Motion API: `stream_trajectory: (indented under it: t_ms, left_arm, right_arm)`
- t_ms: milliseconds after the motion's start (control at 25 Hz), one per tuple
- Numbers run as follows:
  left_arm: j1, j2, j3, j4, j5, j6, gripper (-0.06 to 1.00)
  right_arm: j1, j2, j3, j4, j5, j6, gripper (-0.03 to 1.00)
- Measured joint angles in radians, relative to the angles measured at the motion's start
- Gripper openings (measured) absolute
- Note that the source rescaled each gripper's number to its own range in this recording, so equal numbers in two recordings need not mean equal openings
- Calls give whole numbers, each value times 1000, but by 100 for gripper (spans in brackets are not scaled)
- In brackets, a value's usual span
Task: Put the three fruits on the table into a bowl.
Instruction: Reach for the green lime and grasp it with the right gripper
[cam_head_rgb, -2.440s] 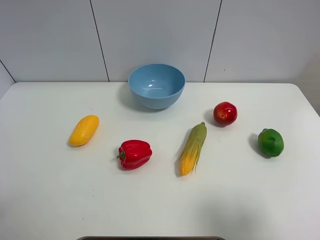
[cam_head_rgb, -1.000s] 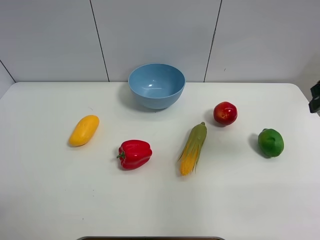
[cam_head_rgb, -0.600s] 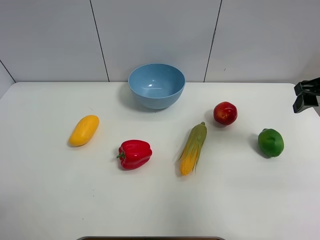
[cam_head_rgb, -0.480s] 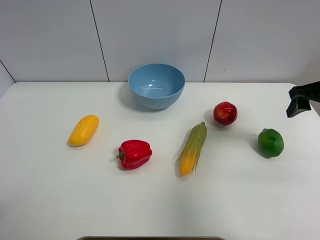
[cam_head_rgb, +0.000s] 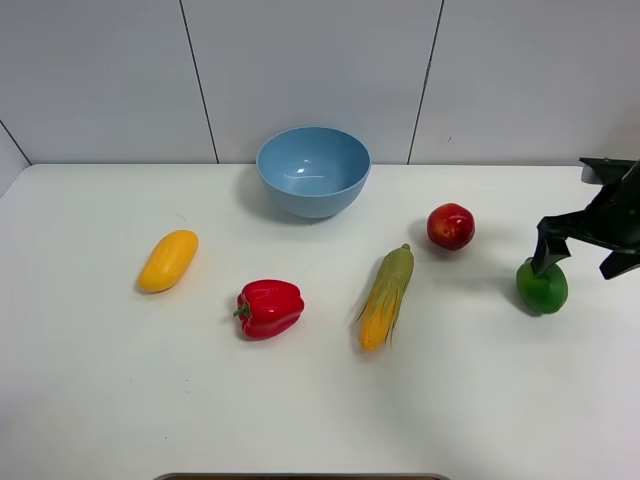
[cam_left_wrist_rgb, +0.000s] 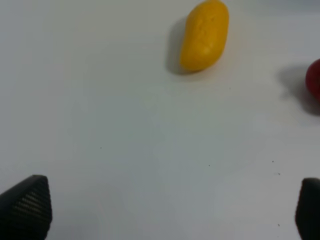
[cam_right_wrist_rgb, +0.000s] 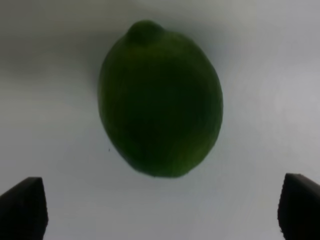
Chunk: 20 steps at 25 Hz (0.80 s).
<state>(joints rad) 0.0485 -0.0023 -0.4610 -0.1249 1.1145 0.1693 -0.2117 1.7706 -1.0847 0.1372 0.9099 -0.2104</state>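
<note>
Light-blue bowl (cam_head_rgb: 313, 200) sits upright at the back middle of the white table (cam_head_rgb: 200, 400). All three fruits lie out on the tabletop. The yellow-orange mango (cam_head_rgb: 168, 260) is on its side way off left. The glossy red apple (cam_head_rgb: 450, 226) is right of the bowl, and the green fruit (cam_head_rgb: 545, 290) is further right, near the edge.

- I count 1 green fruit (cam_head_rgb: 545, 291), 1 red fruit (cam_head_rgb: 450, 227), 1 mango (cam_head_rgb: 168, 260): 3 tot.
- 1 blue bowl (cam_head_rgb: 313, 206)
- 1 bell pepper (cam_head_rgb: 268, 308)
- 1 corn cob (cam_head_rgb: 386, 296)

High overview, 2 close table (cam_head_rgb: 90, 400) views
</note>
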Motion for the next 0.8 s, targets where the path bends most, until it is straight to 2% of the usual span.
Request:
stream_trajectory:
  t_ms: [400, 800]
  left_arm:
    - [0, 0, 0, 0, 0, 0, 100]
    - [0, 0, 0, 0, 0, 0, 100]
  right_arm:
    - [0, 87, -1, 0, -100, -1, 77]
    - [0, 166, -34, 57, -107, -62, 77]
